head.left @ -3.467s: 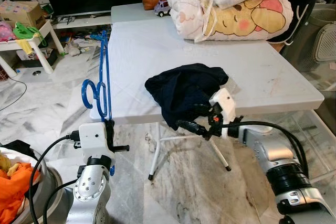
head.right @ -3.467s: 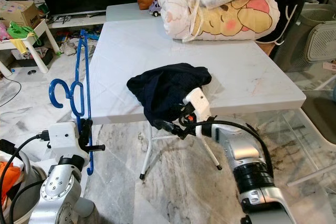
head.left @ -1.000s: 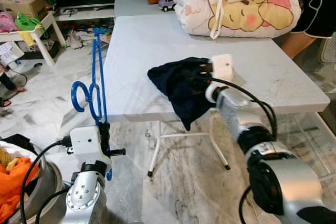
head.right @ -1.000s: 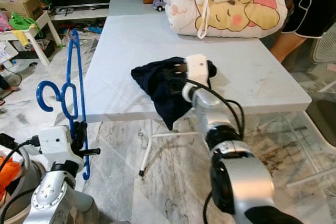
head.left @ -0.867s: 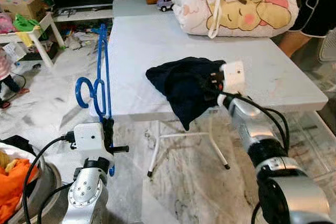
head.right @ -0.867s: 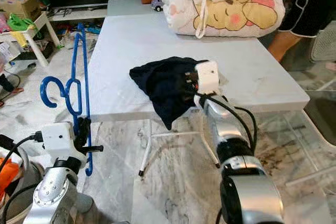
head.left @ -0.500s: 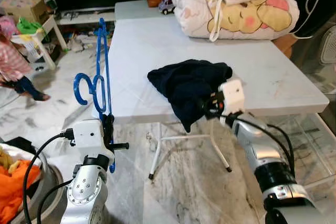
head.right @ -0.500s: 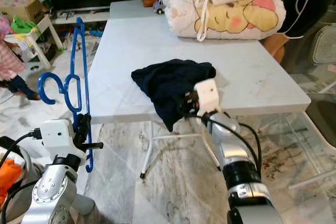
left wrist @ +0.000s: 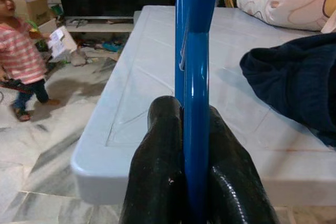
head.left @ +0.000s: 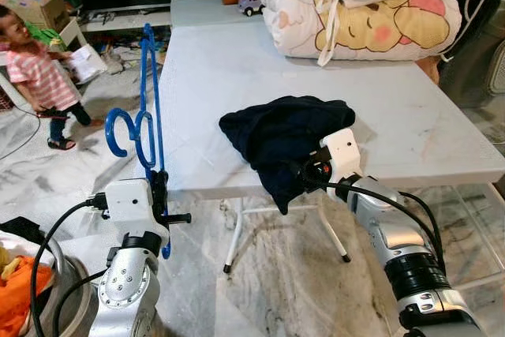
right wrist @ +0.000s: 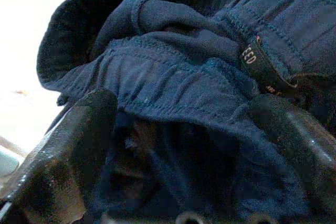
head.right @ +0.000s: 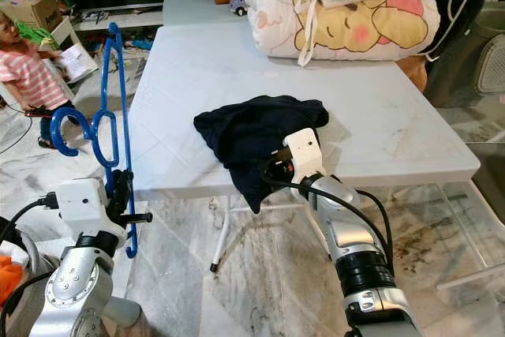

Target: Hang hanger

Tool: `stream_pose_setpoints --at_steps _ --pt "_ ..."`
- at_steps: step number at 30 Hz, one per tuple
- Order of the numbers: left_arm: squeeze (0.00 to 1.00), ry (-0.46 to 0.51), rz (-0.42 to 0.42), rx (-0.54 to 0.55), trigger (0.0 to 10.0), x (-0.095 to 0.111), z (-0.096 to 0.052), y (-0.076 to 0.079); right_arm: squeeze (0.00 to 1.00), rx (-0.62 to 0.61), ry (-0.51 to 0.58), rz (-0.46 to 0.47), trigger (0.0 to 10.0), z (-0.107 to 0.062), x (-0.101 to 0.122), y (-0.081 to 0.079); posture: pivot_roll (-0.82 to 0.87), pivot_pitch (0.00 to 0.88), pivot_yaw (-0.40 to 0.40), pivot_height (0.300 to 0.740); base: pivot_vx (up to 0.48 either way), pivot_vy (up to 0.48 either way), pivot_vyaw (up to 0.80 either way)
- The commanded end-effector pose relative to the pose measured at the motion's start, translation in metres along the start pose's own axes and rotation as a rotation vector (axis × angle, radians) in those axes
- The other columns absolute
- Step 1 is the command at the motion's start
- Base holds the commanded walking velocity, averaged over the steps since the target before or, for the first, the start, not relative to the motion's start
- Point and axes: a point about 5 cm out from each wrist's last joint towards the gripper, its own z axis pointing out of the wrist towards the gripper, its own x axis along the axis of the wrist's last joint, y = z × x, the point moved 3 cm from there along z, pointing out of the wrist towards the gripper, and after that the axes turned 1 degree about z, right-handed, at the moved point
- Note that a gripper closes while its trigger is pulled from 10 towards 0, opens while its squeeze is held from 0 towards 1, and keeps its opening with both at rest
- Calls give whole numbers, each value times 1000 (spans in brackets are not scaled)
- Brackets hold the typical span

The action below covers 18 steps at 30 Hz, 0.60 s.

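White tabletop (head.left: 237,61) carries a dark garment (head.left: 276,128) spilling over its near edge. Beside the near left corner, the left gripper (left wrist: 197,156) stands clamped on a blue hanger (head.left: 146,108), upright. The right gripper (right wrist: 184,145) sits at the near edge, jaws apart around the cloth. Judged so, nothing is on the hanger yet; threading and hanging remain.

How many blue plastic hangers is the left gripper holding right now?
1, going by the single hook: one blue plastic hanger stands upright in the left gripper, beside the white table. More may be hidden behind it.
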Motion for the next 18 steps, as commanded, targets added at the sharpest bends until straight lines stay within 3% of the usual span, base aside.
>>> stream_pose_setpoints --at_steps 1,18 --pt "0 2 12 11 10000 3 -1 -2 420 1 -15 -20 10000 -3 -1 0 24 0 46 740 0 0 0" --pt "0 -12 18 26 10000 -1 -1 -3 235 34 -68 -45 10000 -5 -9 -5 22 0 43 740 0 0 0"
